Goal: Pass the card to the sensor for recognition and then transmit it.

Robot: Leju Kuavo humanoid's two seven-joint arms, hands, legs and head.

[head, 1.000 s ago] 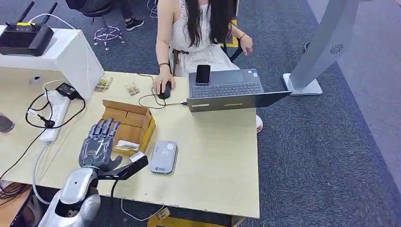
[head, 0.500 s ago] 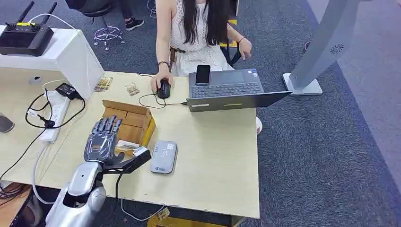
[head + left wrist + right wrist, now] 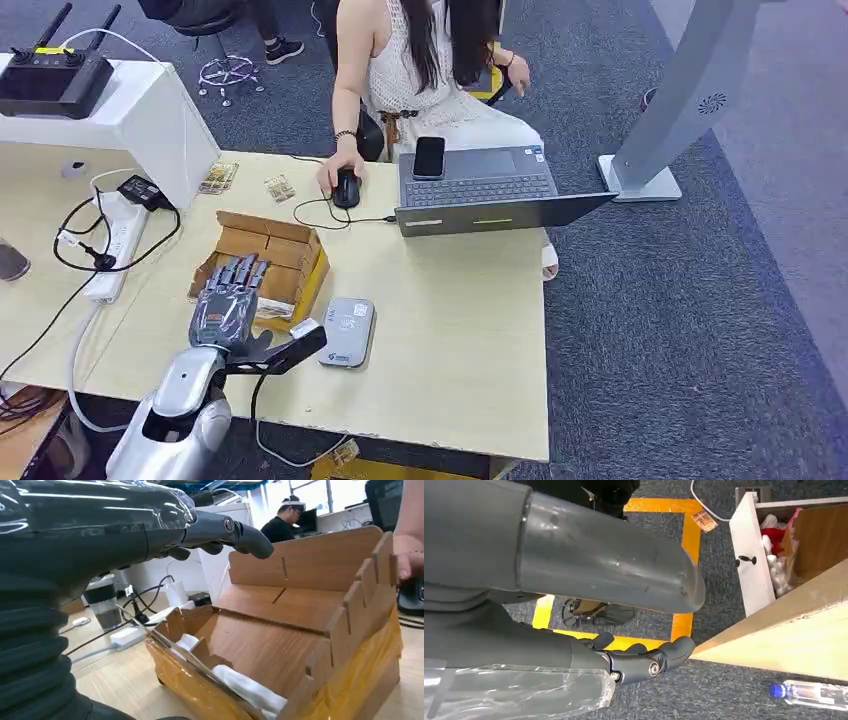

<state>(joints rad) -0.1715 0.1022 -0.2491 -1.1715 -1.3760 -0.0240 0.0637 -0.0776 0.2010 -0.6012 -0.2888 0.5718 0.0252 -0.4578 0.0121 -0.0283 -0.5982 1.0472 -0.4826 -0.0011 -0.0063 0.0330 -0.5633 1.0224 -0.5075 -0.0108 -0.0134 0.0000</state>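
— Over the box [image 3: 270,262], at the desk's [image 3: 450,340] 9 o'clock side, what is the left hand [image 3: 228,300] doing?

— It hovers palm down with its fingers [image 3: 240,270] stretched out and slightly apart, pointing to 12 o'clock. It holds nothing. The left wrist view shows the same: the fingers [image 3: 250,537] hang in the air above the box's [image 3: 300,630] open top and touch neither wall.

— And the card?

— White, lying in the box's end nearest the robot, at 6 o'clock inside it, behind a low divider [image 3: 207,655]. In the head view a strip of the card [image 3: 270,308] peeks out just beside the hand's thumb side. The wrist view shows the card [image 3: 245,687] low against the yellow-taped wall. I can't tell whether it is one card or several.

— Where is the sensor?

— The sensor [image 3: 346,332] is a grey pad flat on the desk, at 3 o'clock from the hand, just beside the box.

— The right hand?

— The right hand [image 3: 644,662] hangs below the desk edge [image 3: 784,630] over the carpet. Its fingers look lightly bent and nothing is in them, but I can't tell how far they are curled.

— Anything else?

— At 2 o'clock from the box a laptop [image 3: 480,190] with a phone [image 3: 429,157] on it. At 1 o'clock a person's hand [image 3: 335,172] rests on a mouse [image 3: 346,188].
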